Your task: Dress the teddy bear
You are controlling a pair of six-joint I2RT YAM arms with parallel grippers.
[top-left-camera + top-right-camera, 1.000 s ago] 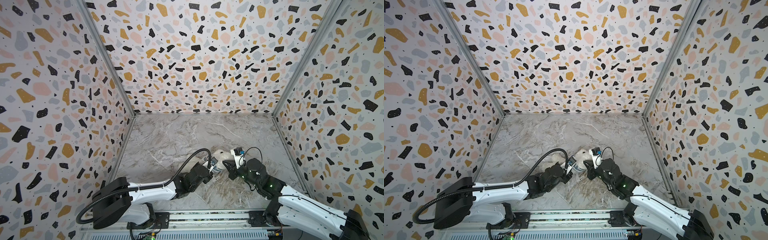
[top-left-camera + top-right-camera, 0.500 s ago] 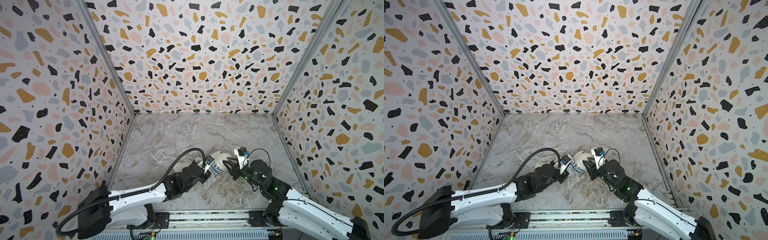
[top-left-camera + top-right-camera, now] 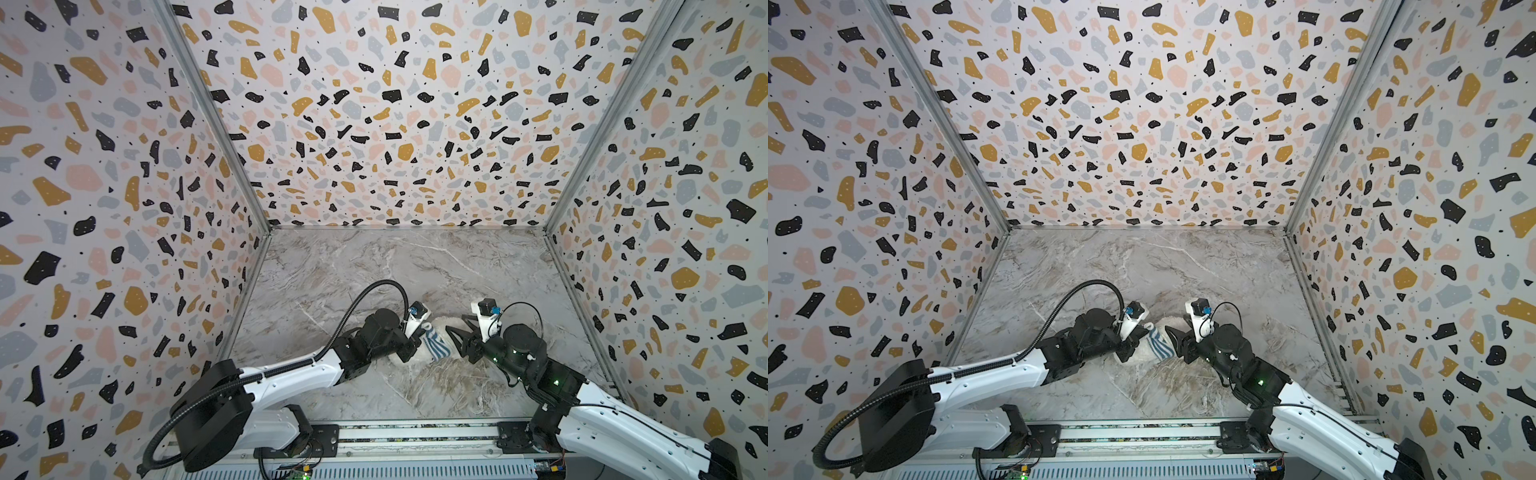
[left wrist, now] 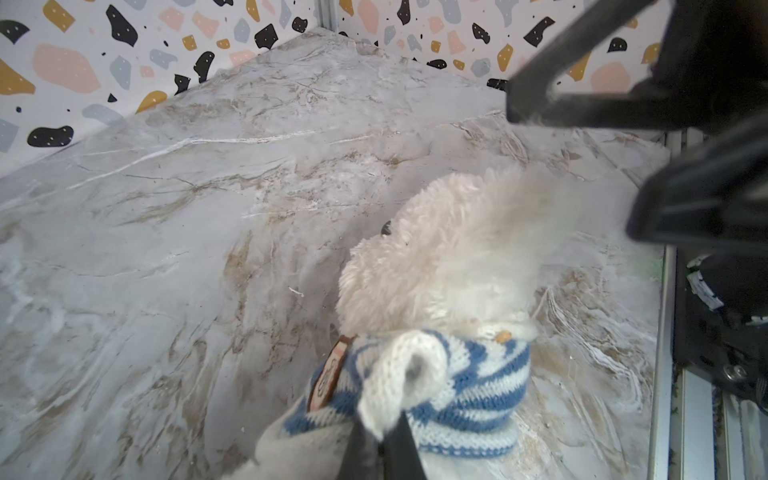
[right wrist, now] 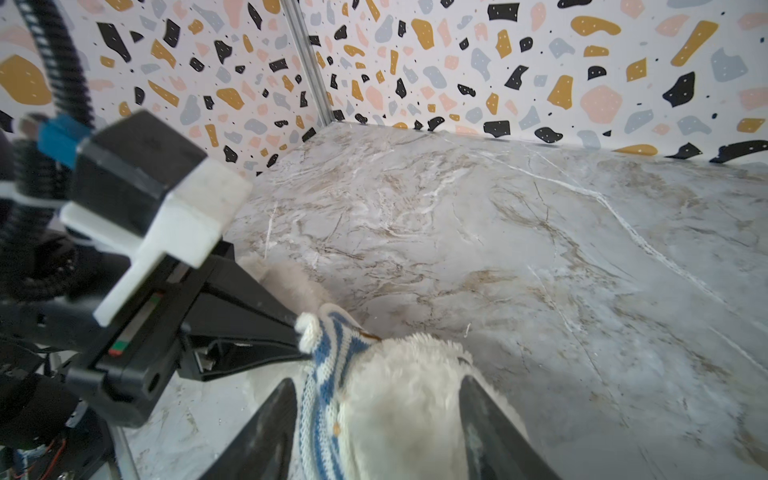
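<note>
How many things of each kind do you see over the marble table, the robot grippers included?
Fluffy white plush teddy bear: 1
Blue-and-white striped knitted shirt: 1
Black parallel grippers: 2 (left gripper, right gripper)
Total: 4

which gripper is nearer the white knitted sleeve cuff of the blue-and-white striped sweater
Left. The left gripper is shut on the white knitted sleeve cuff of the blue-and-white striped sweater; the right gripper stands open at the head of the fluffy white teddy bear, apart from that cuff.
</note>
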